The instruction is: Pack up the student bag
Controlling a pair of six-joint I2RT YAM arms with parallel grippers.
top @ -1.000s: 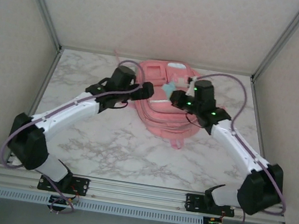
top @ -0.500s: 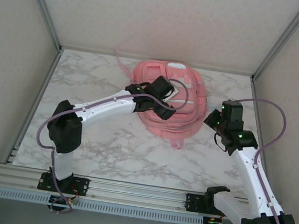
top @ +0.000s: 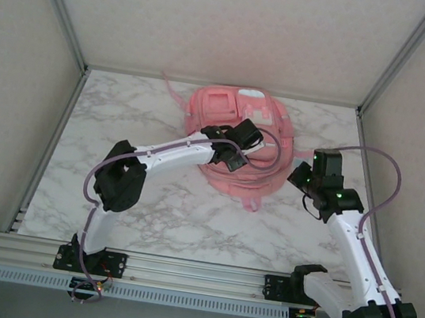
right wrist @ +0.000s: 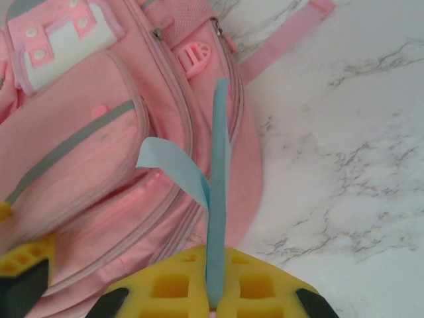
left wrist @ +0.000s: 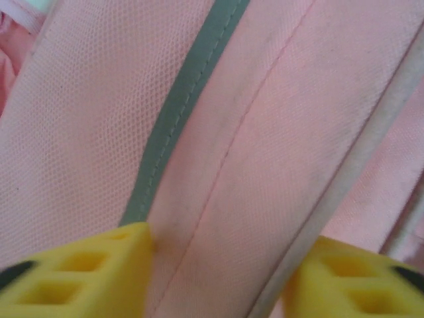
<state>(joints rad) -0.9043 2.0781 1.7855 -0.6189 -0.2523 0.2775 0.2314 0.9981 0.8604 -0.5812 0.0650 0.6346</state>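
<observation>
The student bag (top: 222, 106), a large pink backpack with white patches, lies flat at the back middle of the marble table (top: 148, 213). My left gripper (top: 233, 160) reaches over its front. In the left wrist view my left gripper (left wrist: 222, 268) has its yellow fingers (left wrist: 99, 271) on either side of a band of the bag's pink fabric (left wrist: 265, 132), touching it between grey trim and white piping. My right gripper (top: 304, 177) hovers just right of the bag. It (right wrist: 215, 255) is shut on a thin light-blue sheet-like item (right wrist: 217, 172) held edge-on, one leaf curling left.
A pink strap (right wrist: 285, 36) trails from the bag onto the marble, and another strap (top: 173, 89) runs toward the back left. Beige walls and metal posts enclose the table on three sides. Bare marble (right wrist: 344, 165) lies right of the bag.
My left arm has swung right over the bag and its jaws have narrowed onto the fabric. My right arm has pulled back to the right of the bag with the blue item.
</observation>
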